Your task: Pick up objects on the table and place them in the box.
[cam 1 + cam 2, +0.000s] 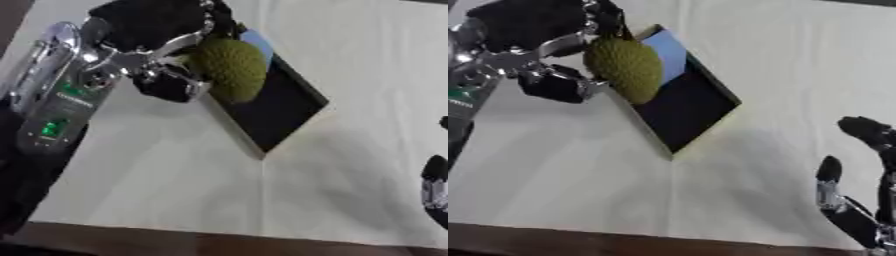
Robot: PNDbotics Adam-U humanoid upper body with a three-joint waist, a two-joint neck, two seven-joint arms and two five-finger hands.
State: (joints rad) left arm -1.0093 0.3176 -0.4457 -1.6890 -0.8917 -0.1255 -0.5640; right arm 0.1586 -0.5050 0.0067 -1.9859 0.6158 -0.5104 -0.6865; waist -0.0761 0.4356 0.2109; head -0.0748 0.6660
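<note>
Your counter [175,170] is covered with a pale, off-white cloth that lies smooth apart from a soft crease running down from the box's near corner toward you. Along the near edge a strip of dark brown wood [219,245] shows below the cloth. Little of the room beyond shows, only a dark sliver at the top corner.

The box [684,107] sits askew on the cloth, one corner pointing at you. It is shallow and rectangular, with thin light-coloured walls and a dark interior; at its far end something light blue [671,50] shows, flat and smooth.

Your left hand [162,55] comes in from the left, black padded shells over polished silver joints, with a silver forearm bearing green lights. Its fingers and thumb are curled round a green object [229,67], oval and knobbly all over, with a dull, pebbled skin like a rough fruit. You hold it raised above the far-left part of the box, overlapping the box's left wall in both views.

Your right hand [859,200] rests near the lower right corner, fingers pointing up and spread apart, holding nothing, well clear of the box.
</note>
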